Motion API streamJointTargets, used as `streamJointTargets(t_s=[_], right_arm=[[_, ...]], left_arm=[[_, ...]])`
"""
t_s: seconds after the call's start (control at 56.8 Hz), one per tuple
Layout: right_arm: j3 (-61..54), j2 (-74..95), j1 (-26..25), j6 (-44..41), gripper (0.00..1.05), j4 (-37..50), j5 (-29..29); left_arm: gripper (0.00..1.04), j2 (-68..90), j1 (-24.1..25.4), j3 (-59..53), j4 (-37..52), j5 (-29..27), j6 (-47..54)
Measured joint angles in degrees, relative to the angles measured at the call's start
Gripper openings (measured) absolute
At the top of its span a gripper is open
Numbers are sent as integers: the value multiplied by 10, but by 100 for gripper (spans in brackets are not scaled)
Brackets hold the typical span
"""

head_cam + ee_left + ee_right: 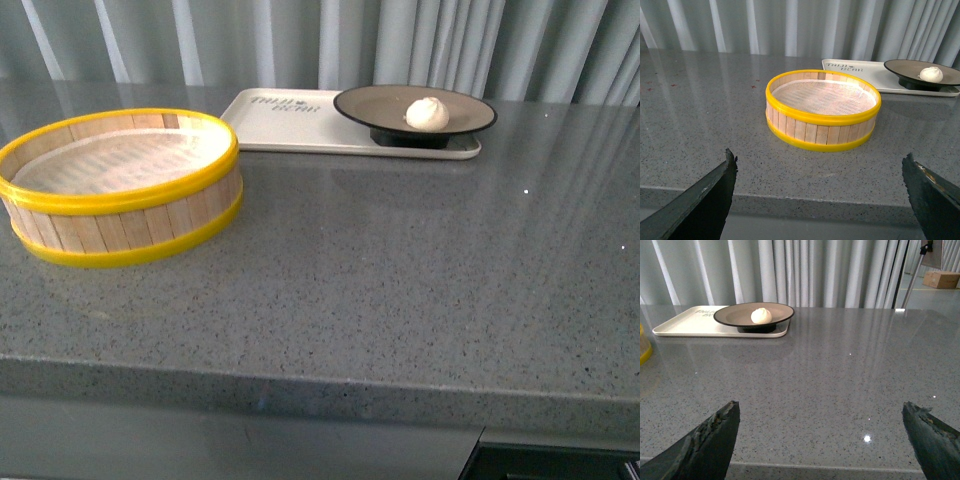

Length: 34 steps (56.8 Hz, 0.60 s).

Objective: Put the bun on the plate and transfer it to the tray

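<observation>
I see the bun [427, 113] on the plate [372, 104], plate on the tray [290, 130], both grippers wide open and empty, so task looks done, next just hold clear.

Left gripper [820, 192] jaws spread wide at the frame's bottom corners, holding nothing. Yellow-rimmed wooden steamer [822, 111] at center on grey counter [700, 120]. Upper right: bun [931, 74] on plate [912, 68], plate on tray [860, 70]. Curtain [790, 25] along the top.
</observation>
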Motion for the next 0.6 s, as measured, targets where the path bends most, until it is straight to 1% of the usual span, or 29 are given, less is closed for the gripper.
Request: streamJointTargets(t_s=[0.599], right_arm=[[0, 0, 0, 0, 96, 0, 0]], left_arm=[[98, 0, 0, 0, 0, 0, 0]])
